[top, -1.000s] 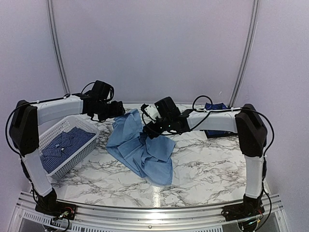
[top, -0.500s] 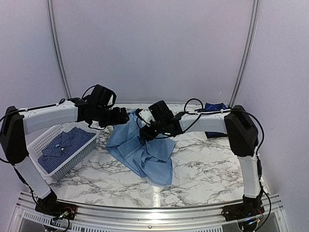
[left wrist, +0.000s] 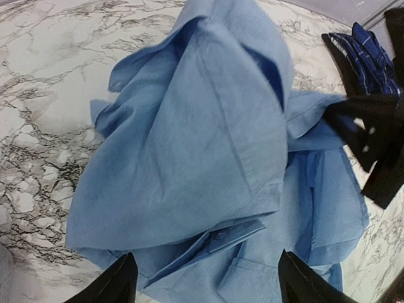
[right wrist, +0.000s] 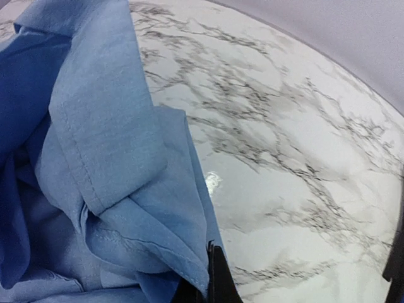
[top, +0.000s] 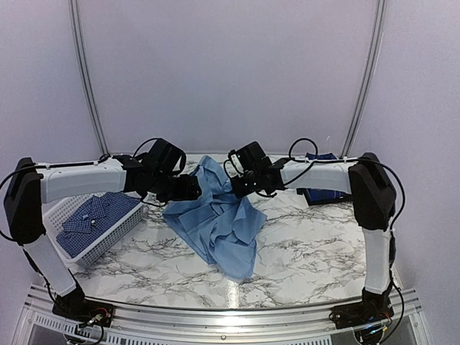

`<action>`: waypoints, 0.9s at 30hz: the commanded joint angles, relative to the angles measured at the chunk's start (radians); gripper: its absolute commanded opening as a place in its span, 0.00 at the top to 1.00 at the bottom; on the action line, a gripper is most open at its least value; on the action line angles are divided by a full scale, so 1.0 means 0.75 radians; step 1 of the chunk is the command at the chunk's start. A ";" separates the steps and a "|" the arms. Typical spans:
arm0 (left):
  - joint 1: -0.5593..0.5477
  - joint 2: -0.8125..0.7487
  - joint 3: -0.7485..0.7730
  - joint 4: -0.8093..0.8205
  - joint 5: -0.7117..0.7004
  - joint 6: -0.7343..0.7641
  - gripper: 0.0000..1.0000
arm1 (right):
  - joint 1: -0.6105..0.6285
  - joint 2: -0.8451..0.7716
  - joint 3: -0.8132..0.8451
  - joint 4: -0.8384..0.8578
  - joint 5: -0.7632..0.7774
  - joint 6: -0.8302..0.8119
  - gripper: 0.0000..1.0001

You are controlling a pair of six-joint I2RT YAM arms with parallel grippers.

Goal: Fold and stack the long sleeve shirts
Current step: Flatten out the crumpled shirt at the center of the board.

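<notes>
A plain light blue long sleeve shirt [top: 219, 223] lies crumpled on the marble table, one part pulled up toward the back. My right gripper [top: 238, 188] is shut on a hemmed fold of it [right wrist: 189, 265], a little above the table. Open over the shirt's left side hovers my left gripper [top: 191, 190], with cloth [left wrist: 208, 145] and a buttoned cuff [left wrist: 237, 237] below its spread fingertips [left wrist: 120, 284]. A small blue-and-white check shirt [top: 95, 214] rests in the basket. The dark navy plaid shirt [top: 322, 159] lies folded behind my right arm.
A white slatted basket [top: 115, 237] stands at the table's left edge. The right gripper's black fingers [left wrist: 369, 142] show in the left wrist view beside the navy plaid shirt [left wrist: 366, 50]. Bare marble [right wrist: 303, 164] stretches right of the blue shirt.
My right gripper has shut on the light blue shirt's edge. My left arm has reached rightward, over the shirt's left side.
</notes>
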 commanded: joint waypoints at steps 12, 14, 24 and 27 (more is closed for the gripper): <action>-0.073 0.291 0.106 0.034 0.004 0.113 0.28 | -0.181 -0.317 -0.241 -0.189 0.105 0.280 1.00; -0.072 0.341 0.140 0.059 -0.022 0.130 0.28 | -0.185 -0.298 -0.227 -0.179 0.086 0.267 1.00; -0.066 0.504 0.260 0.184 0.104 0.153 0.32 | -0.227 -0.219 -0.162 -0.169 0.021 0.245 1.00; -0.067 0.543 0.293 0.189 0.190 0.157 0.43 | -0.230 -0.207 -0.161 -0.159 0.014 0.243 1.00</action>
